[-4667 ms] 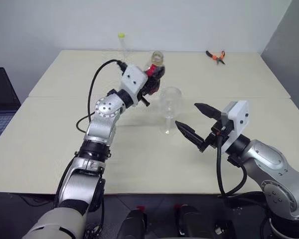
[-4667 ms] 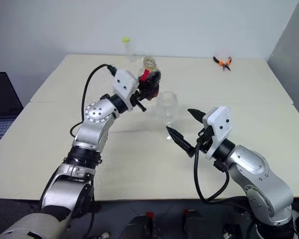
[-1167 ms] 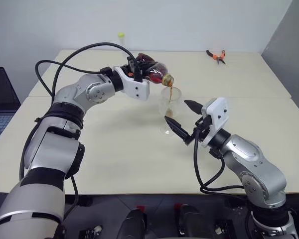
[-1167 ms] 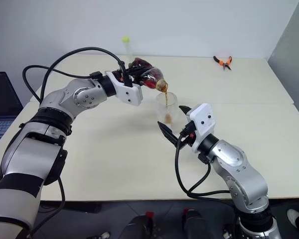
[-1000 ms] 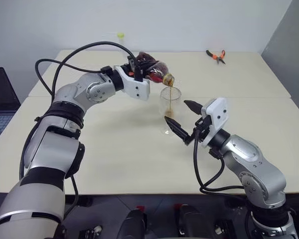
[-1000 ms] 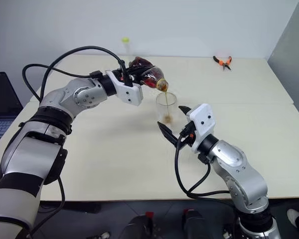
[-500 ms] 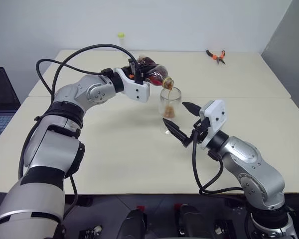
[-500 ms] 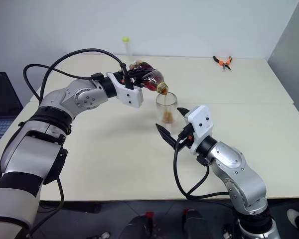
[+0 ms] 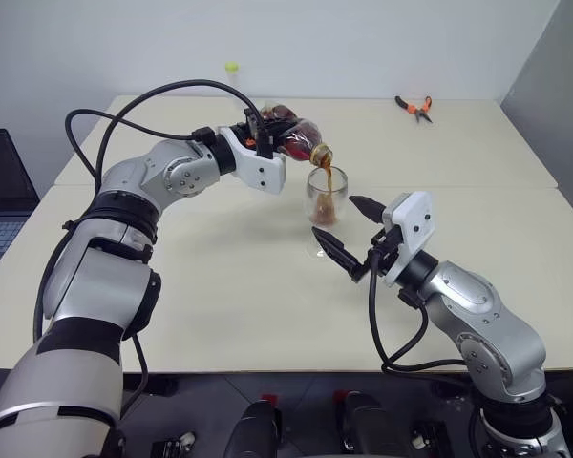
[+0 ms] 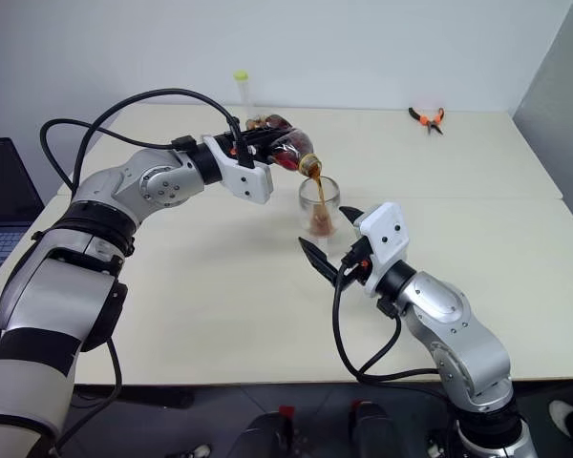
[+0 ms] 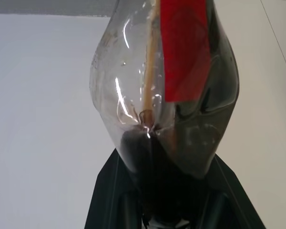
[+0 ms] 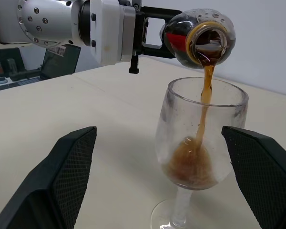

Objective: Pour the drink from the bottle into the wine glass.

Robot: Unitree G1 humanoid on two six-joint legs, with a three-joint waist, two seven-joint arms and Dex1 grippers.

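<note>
While the left gripper pinches the bottle around its middle, that squat clear plastic bottle lies tipped, its open mouth just above the rim of the wine glass. A thin brown stream of the drink falls into the round bowl, where a shallow foamy pool has gathered; the rest sloshes dark inside the bottle behind a red label. The glass is clear, thin-stemmed, with a flat round foot, and stands on the smooth pale table near its middle. The right gripper waits just beside the glass, its two black ridged fingers spread wide on either side of it, touching nothing. One thin tube and one pair of orange-handled pliers sit at the far edge.
</note>
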